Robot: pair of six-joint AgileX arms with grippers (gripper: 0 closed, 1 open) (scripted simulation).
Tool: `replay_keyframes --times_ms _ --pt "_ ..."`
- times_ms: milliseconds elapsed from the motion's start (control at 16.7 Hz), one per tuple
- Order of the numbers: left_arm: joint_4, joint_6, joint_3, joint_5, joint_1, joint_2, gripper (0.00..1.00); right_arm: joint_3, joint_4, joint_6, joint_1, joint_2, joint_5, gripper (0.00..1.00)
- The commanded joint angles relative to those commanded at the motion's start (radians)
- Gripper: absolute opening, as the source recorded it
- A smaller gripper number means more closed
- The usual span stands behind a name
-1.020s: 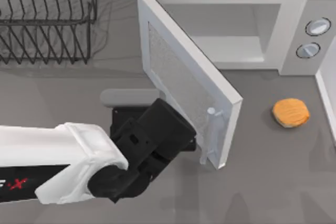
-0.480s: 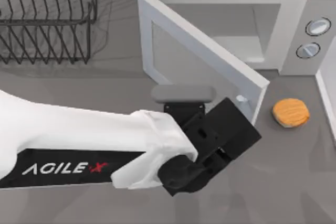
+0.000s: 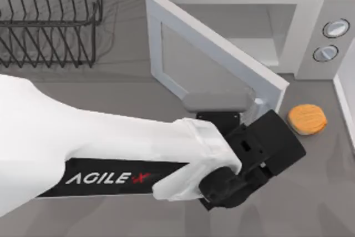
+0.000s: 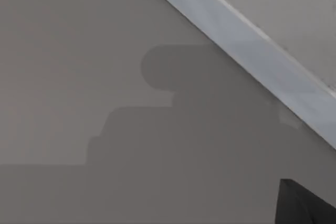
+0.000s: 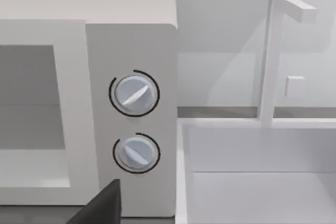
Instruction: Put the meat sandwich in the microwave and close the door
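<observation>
The microwave (image 3: 238,1) sits at the back of the table (image 3: 138,92) w/ its cavity bare, and the left arm is already swinging the door toward shut. The big left arm reaches across from the left. The door (image 3: 183,54) swings out at a slant, and its free edge points to the right front. A wire dish rack (image 3: 50,20) stands far off at the back left.

The left gripper (image 3: 272,145) is just beside that free edge, near the bar handle (image 3: 258,102). I can't tell if the claw is clenched or released, b/c its black body hides that. The left wrist view looks at grey table and the door's pale edge.

The meat sandwich (image 3: 307,119) lies on the table, out of the microwave, just right of the claw and in front of the two knobs (image 3: 336,28). The right arm waits by the knob side.

To do it well, I think:
- Let the door rest wide, so the way in is free.
- Come down on the bun from on top, and pinch its sides softly. It looks squishy.
- Lift it up first, then go round the door edge, don't bump it.
- Set it flat inside, let go, pull out, then push the door shut.
</observation>
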Motion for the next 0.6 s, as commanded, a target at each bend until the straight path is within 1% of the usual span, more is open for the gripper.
replay_keyframes --times_ms 120,240,600 --pt "-0.010 -0.007 0.016 -0.003 -0.003 0.014 0.00 0.000 0.000 0.000 0.000 0.000 0.000 1.00" --pt "-0.044 -0.027 0.074 -0.011 -0.018 0.061 0.00 0.000 0.000 0.000 0.000 0.000 0.000 1.00" --pt "-0.204 -0.102 0.417 -0.032 -0.087 0.263 0.00 0.000 0.000 0.000 0.000 0.000 0.000 1.00"
